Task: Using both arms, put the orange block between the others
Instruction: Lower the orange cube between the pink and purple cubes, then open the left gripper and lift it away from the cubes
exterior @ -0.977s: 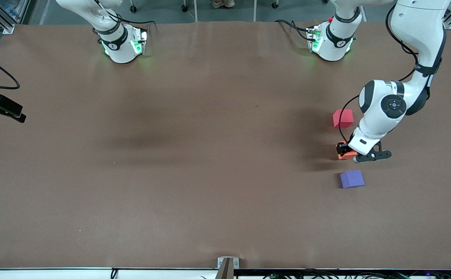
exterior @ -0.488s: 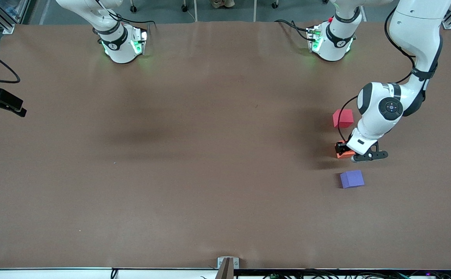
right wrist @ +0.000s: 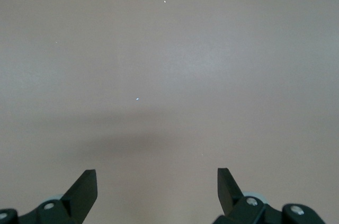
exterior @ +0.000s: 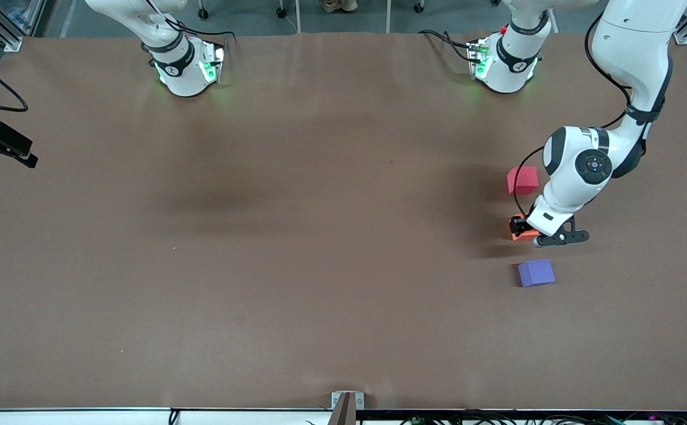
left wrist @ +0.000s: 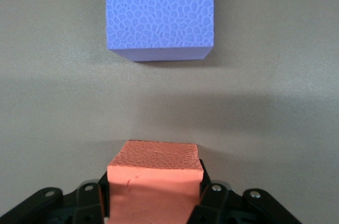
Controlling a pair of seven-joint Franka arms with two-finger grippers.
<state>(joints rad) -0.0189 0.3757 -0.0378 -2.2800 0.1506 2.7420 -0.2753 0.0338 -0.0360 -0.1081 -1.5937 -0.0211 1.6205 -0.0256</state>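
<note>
High front camera facing robots, wrist cameras looking down close at table (exterior: 320, 265)

Your non-task inventory: one brown bench (exterior: 296, 248), matte, with a small metal bracket (exterior: 347, 401) at the middle of its edge nearest the front camera. You have black cables (exterior: 497, 418) running along that same edge.

Brown counter with three small blocks at the left arm's end

The counter (exterior: 296, 265) is a plain matte brown sheet, and the two arm bases (exterior: 187, 68) stand on its edge farthest from the front camera. The red block (exterior: 522, 180), the orange block (exterior: 520, 235) and the purple block (exterior: 536, 273) form a short row running toward the camera, apart from one another, with the orange one between the other two.
</note>
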